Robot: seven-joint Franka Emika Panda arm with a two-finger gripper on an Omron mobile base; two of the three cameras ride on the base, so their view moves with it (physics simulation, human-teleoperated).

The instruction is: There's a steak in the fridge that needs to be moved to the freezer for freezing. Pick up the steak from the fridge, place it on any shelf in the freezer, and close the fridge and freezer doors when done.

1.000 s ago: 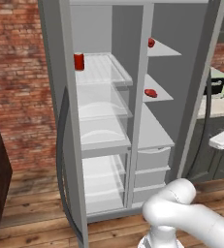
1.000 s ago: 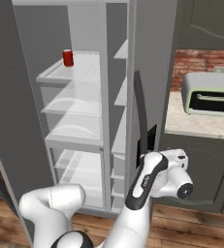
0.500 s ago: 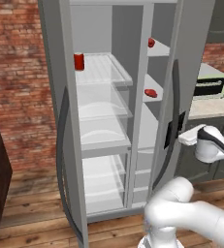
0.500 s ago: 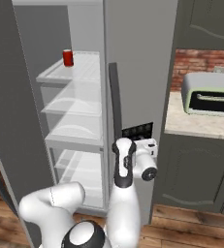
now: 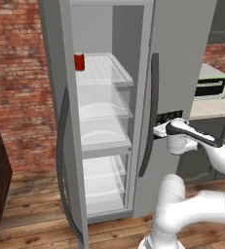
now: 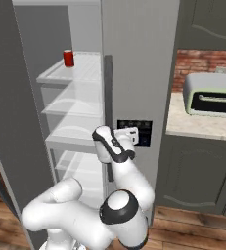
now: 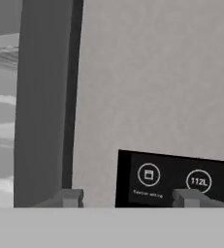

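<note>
Two doors here: the freezer door (image 5: 182,73) looks closed, with the pincer (image 7: 128,197) right up against its black dispenser panel (image 7: 176,181); fingers (image 7: 69,197) spread apart, holding nothing; fridge (image 5: 102,112) open off to the pincer's left; red can (image 5: 79,62) on a glass shelf (image 5: 102,73); can't spot the steak.

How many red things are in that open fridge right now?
1: a red can at the front left of the top glass shelf. The shut freezer door may hide more.
</note>
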